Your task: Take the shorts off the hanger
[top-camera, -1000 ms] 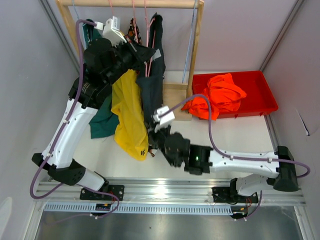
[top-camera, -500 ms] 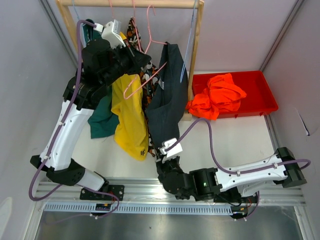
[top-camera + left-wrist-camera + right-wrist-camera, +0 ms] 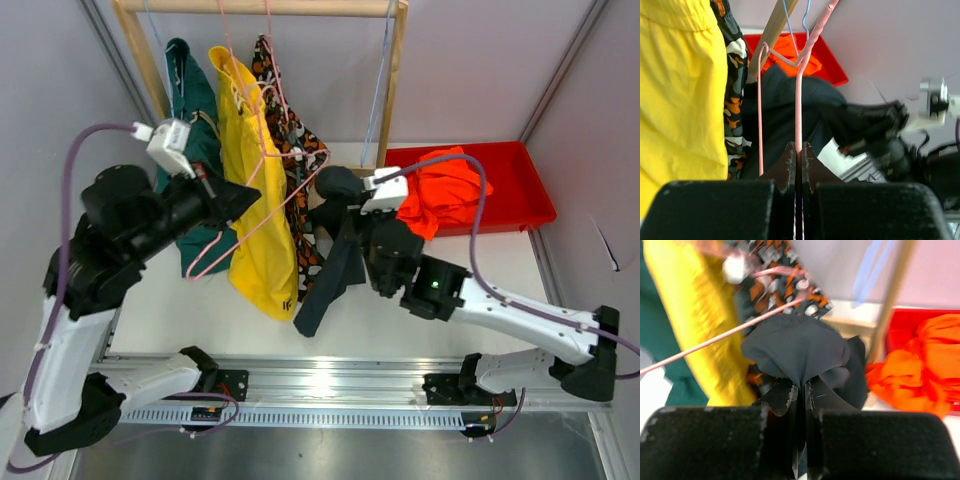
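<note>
Left pincer (image 3: 798, 150) clamped tight on thin pink wire hanger (image 3: 797, 95). Right pincer (image 3: 801, 386) pinched closed on bunched black shorts (image 3: 795, 347), soft, limp, drooping over bench (image 3: 470, 275) at centre. Yellow shorts (image 3: 255, 230) and patterned shorts (image 3: 300, 160) crowd at 9 o'clock. Crumpled orange shorts (image 3: 445, 190) in red plastic tray (image 3: 525, 205) at 3 o'clock.

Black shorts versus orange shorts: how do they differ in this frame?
The black shorts are pinched in the shut right tool and dangle in a long strip over the table. The orange shorts lie crumpled in the red bin, touched by nothing. The black pair is dark and plain, while the orange pair is bright. Neither hangs on the wooden rail.
</note>
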